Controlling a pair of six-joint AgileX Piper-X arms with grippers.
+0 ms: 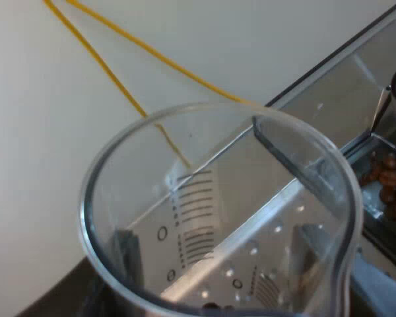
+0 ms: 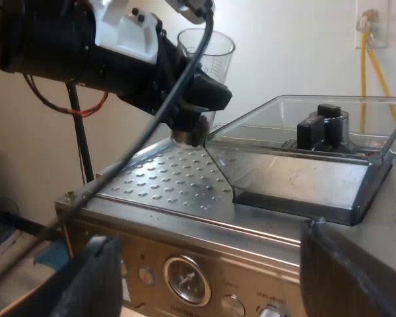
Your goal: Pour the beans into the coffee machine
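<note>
1. Left jaws: closed on the glass [image 1: 204, 218], one finger on each side of its lower wall, showing dark through the clear side. The glass stands upright with its mouth toward my wrist and a printed scale on its wall. I cannot tell whether anything lies at its bottom.

2. Machine [image 2: 175, 178]: its dimpled steel top lies below the left jaws, with the glass held over it.

3. Hopper [image 2: 290, 178]: a clear box just beside the left jaws, past the rim of the glass. A black knob [image 2: 323, 122] sits in its middle, and brown beans [image 1: 386, 178] lie inside it.

4. Right jaws: wide open, with nothing between the fingers [image 2: 96, 281]. They hang level with the machine's front panel, and its round gauge [image 2: 185, 281] sits between them. The left jaws and glass are beyond and higher.
</note>
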